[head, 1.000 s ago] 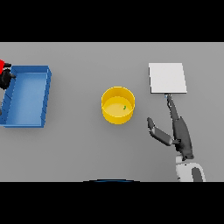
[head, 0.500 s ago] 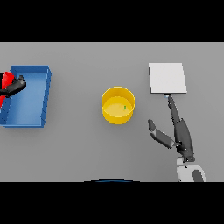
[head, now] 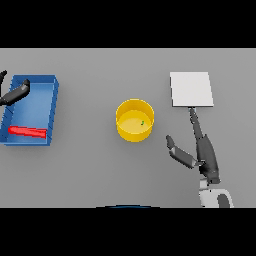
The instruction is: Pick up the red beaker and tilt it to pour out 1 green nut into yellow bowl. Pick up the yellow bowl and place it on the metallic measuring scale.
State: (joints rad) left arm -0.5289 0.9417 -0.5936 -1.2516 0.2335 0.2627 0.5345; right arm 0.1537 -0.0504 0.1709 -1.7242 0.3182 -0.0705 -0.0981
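Red beaker point(head: 27, 131) lies flat in blue tray point(head: 52, 107), green nut point(head: 142, 122) in yellow bowl point(head: 134, 120), left hand point(head: 14, 93) cut off at the edge, fingers straight, right hand point(head: 202, 150) spread open beside the bowl, below the metallic scale point(head: 191, 89)

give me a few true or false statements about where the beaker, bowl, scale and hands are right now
1. The red beaker lies on its side in the blue bin. True.
2. The yellow bowl sits on the metallic scale. False: it stands on the table, apart from the scale and to its left.
3. A green nut is in the bowl. True.
4. The left hand grips the beaker. False: it is over the bin's far end, apart from the beaker.
5. The right hand is open, right of the bowl, fingers pointing toward the scale. True.
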